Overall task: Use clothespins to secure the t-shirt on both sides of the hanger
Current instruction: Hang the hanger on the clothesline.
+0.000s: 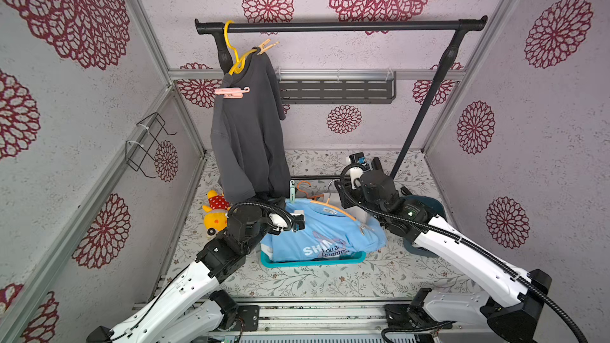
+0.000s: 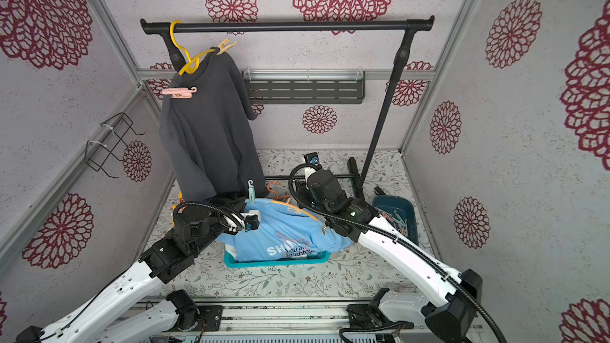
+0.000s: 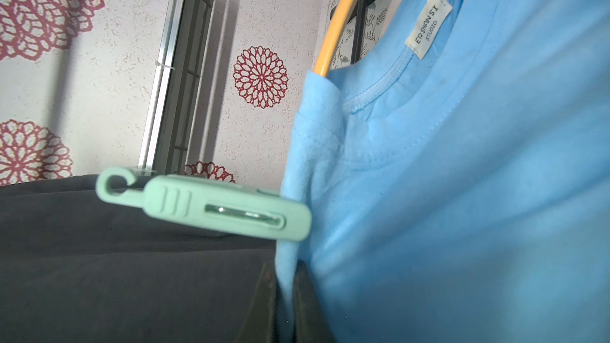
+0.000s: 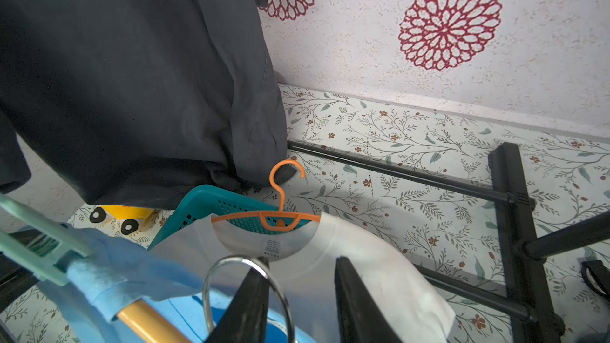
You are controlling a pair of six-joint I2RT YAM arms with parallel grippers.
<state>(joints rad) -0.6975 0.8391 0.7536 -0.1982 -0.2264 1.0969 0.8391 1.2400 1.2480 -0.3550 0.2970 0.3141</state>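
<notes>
Fabric of the blue t-shirt [image 3: 462,160] sat pinched in the left gripper's [image 3: 284,272] closed jaws (fingers mostly cut off). A mint clothespin [image 3: 204,206] clipped its shoulder. The right gripper's [image 4: 300,263] jaws stood apart, with the steel hanger hook [image 4: 231,260] partly between them.

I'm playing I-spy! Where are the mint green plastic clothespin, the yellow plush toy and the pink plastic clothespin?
Mint green plastic clothespin [image 3: 231,212]: left wrist view, its body.
Yellow plush toy [image 1: 213,222]: in a top view, its yellow part.
Pink plastic clothespin [image 1: 231,92]: in a top view, its middle.
</notes>
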